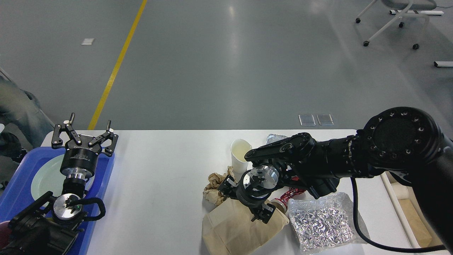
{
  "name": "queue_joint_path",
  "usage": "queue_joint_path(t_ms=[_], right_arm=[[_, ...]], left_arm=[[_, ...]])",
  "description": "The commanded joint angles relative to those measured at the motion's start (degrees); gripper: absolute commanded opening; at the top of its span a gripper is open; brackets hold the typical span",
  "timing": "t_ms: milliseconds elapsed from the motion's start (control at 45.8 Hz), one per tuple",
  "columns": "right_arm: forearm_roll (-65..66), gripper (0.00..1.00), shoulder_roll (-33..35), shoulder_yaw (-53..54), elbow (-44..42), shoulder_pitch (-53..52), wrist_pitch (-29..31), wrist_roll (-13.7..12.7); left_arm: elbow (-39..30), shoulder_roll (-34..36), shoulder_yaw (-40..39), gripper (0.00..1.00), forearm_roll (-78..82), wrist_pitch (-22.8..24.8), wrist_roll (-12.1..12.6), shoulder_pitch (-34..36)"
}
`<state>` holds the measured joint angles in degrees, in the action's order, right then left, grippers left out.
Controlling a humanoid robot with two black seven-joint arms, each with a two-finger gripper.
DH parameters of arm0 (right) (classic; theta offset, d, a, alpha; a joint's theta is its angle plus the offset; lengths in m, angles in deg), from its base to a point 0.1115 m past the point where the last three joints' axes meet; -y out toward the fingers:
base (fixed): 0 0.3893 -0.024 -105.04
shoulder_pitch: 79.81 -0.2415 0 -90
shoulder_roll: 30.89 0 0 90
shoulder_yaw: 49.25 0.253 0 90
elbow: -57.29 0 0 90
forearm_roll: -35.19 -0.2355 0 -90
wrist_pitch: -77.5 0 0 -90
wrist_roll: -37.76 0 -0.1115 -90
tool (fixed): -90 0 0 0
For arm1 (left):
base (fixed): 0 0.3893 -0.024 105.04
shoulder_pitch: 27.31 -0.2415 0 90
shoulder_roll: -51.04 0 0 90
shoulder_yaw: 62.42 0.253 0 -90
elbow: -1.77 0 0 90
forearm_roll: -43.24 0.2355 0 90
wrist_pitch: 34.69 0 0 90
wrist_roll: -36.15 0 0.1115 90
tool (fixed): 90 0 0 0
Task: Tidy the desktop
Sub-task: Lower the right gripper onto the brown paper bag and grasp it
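The white desktop fills the lower half of the head view. On its right part lie a brown paper bag, crumpled brown paper, a white paper cup, a red foil wrapper and a silvery foil bag. My right gripper points down over the top edge of the brown bag, its fingers spread open beside the crumpled paper. My left gripper is open and empty, pointing forward above the blue tray.
A pale green plate lies in the blue tray at the left edge. A cream bin stands off the table's right edge. A large piece of foil lies behind the right arm. An office chair stands on the floor at far right.
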<state>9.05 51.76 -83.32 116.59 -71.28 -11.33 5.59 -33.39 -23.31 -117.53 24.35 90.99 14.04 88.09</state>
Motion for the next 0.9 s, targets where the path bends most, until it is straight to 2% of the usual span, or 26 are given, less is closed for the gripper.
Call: queue_joint_path(t_ms=[0, 262, 350, 437, 459, 677, 721, 743, 830, 874], right_arm=[[0.13, 1.00, -0.13, -0.02, -1.55, 2.27, 0.15, 0.00], [-0.23, 0.97, -0.74, 0.59, -2.43, 5.00, -0.29, -0.09], [-0.84, 0.87, -1.00, 0.42, -2.52, 5.26, -0.55, -0.09], [-1.98, 0.71, -1.01, 0.15, -2.52, 5.70, -0.55, -0.09], [-2.07, 0.69, -1.01, 0.06, -2.60, 5.96, -0.55, -0.09], [-1.28, 0.71, -1.36, -0.73, -4.01, 8.16, -0.55, 0.00], [-1.28, 0.68, -1.44, -0.81, -4.27, 8.43, -0.55, 0.00], [-1.28, 0.64, -1.62, -0.82, -4.27, 8.52, -0.55, 0.00], [-1.19, 0.32, -1.80, -0.82, -4.19, 8.52, -0.47, 0.00], [-1.28, 0.21, -1.88, -0.82, -4.19, 8.60, -0.47, 0.00]], left_arm=[[0.00, 0.00, 0.00, 0.96, -0.01, 0.01, 0.05, 0.00], [0.00, 0.00, 0.00, 0.96, -0.01, 0.01, 0.05, 0.00], [0.00, 0.00, 0.00, 0.96, -0.01, 0.01, -0.03, 0.00], [0.00, 0.00, 0.00, 0.96, -0.01, 0.01, 0.05, 0.00], [0.00, 0.00, 0.00, 0.96, -0.01, 0.01, -0.03, 0.00], [0.00, 0.00, 0.00, 0.96, -0.01, 0.01, -0.03, 0.00], [0.00, 0.00, 0.00, 0.96, -0.01, 0.01, -0.04, 0.00], [0.00, 0.00, 0.00, 0.96, -0.01, 0.01, -0.04, 0.00], [0.00, 0.00, 0.00, 0.96, -0.01, 0.01, -0.04, 0.00], [0.00, 0.00, 0.00, 0.96, -0.01, 0.01, -0.04, 0.00]])
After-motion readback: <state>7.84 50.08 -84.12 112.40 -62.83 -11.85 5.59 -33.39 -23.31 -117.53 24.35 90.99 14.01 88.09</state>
